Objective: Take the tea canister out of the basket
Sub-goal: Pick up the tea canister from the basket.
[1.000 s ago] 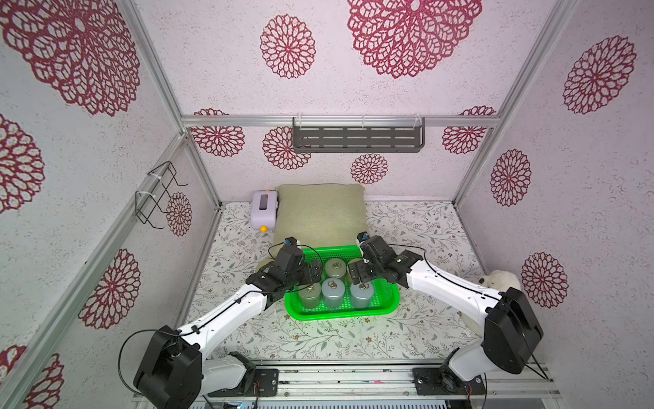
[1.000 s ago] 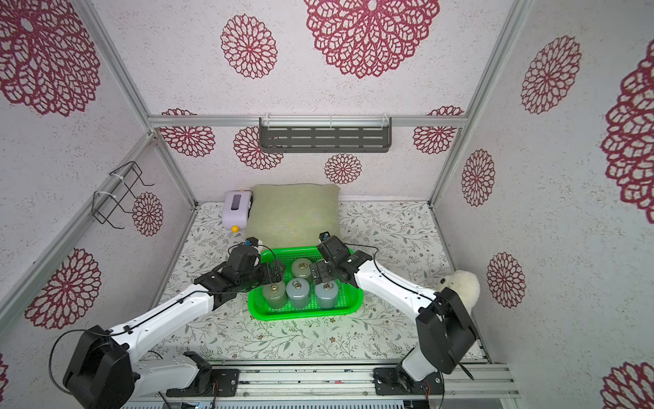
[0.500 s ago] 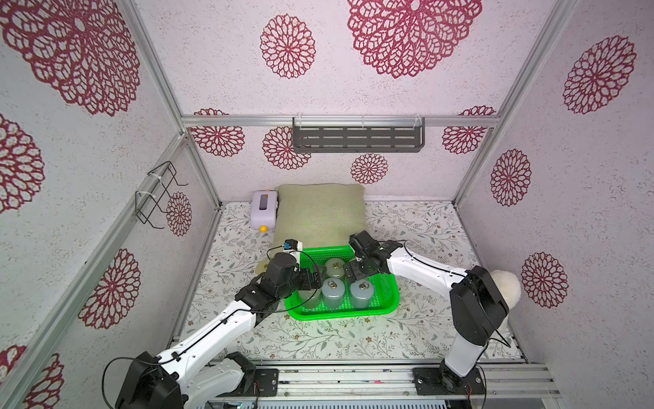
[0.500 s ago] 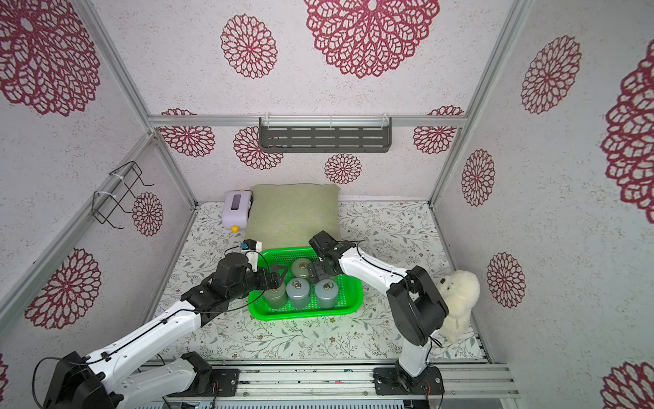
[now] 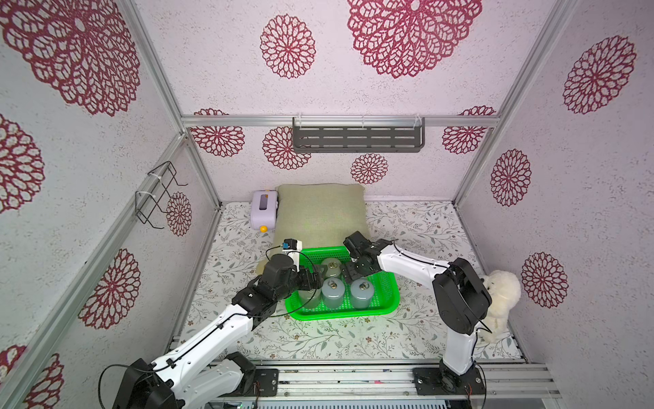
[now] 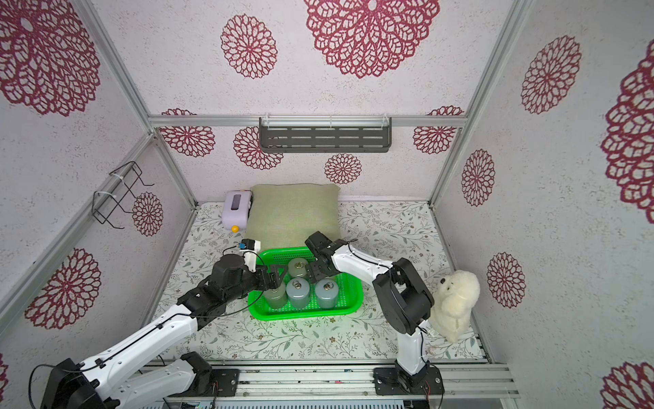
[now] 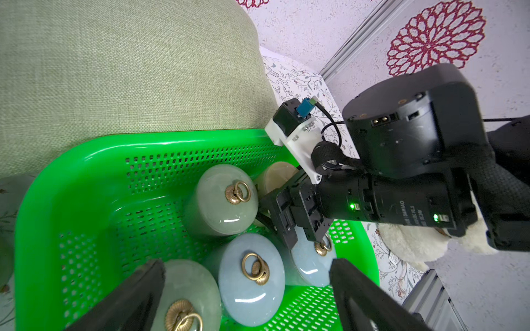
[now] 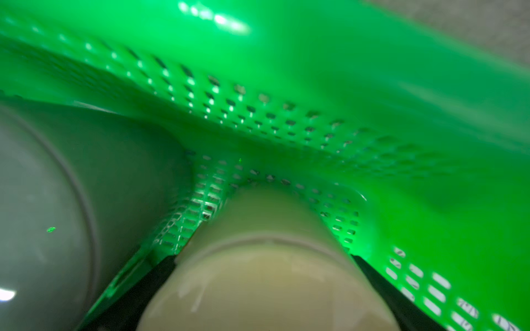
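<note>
The bright green basket (image 5: 339, 313) (image 6: 304, 315) holds several upright tea canisters with brass ring lids. A grey-green one (image 5: 333, 266) stands at the back and a pale blue one (image 5: 333, 292) in front. My right gripper (image 5: 354, 274) (image 8: 262, 258) is down in the back right corner, still open around a cream tea canister (image 8: 266, 286) (image 7: 275, 176) that stands on the basket floor (image 8: 206, 197). From above the gripper hides this canister. My left gripper (image 5: 316, 278) (image 7: 245, 265) hangs open over the front left canisters, touching none.
A green pillow (image 5: 320, 212) lies just behind the basket, with a lilac box (image 5: 263, 210) on its left. A white plush toy (image 5: 500, 297) sits by the right arm's base. A dark slotted shelf (image 5: 357, 138) and a wire rack (image 5: 155, 193) hang on the walls.
My right gripper has dropped into the basket's back right corner around the cream canister, its elbow swinging inward. My left gripper has moved higher over the basket's left side.
</note>
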`<state>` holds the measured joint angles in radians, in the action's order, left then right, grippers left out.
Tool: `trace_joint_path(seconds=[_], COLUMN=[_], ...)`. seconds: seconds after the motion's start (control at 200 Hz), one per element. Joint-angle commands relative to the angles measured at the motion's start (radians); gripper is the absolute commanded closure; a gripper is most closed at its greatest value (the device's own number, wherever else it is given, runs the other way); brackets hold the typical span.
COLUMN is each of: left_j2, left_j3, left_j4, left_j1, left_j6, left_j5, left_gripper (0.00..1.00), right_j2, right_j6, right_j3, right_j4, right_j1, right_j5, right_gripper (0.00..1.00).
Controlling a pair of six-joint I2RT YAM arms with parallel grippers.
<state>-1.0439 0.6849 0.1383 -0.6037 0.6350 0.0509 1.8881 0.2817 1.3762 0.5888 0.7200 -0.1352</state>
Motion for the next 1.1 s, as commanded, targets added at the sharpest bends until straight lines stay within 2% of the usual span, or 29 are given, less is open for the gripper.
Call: trace_joint_path(seconds=[0.0,0.035,0.135,0.43,0.856,1.096], left_j2=[0.006,0.006,0.007,0.006,0.016,0.042], left_j3=[-0.008,-0.009,-0.009,-0.012,-0.019,-0.022], left_j4=[-0.026,-0.025,-0.026,-0.032,-0.033,-0.034], left_j1=[-0.01,-0.01,-0.011,-0.013,-0.021,-0.034], left_j6=[-0.016,-0.015,-0.017,-0.015,-0.007,-0.003], left_j5=[0.007,0.007,0.007,0.01,0.014,0.017], left_gripper=[0.03,0.03,0.03,0.03,0.03,0.03], right_j2=[0.005,0.006,0.004,-0.104,-0.254,-0.376], right_j6=[-0.008,-0.008,-0.011,0.015,0.018,0.031], right_j3=[0.036,0.034,0.029,0.005,0.033,0.025], right_j4=[0.008,0.007,0.005,0.003,0.07,0.089], right_j1=[-0.005,-0.006,-0.007,-0.007,-0.035,-0.14], right_j5=[-0.012,-0.012,-0.003,-0.013,-0.069,-0.094], right_gripper=[0.09,0.11,0.26,0.33,0.33,0.33])
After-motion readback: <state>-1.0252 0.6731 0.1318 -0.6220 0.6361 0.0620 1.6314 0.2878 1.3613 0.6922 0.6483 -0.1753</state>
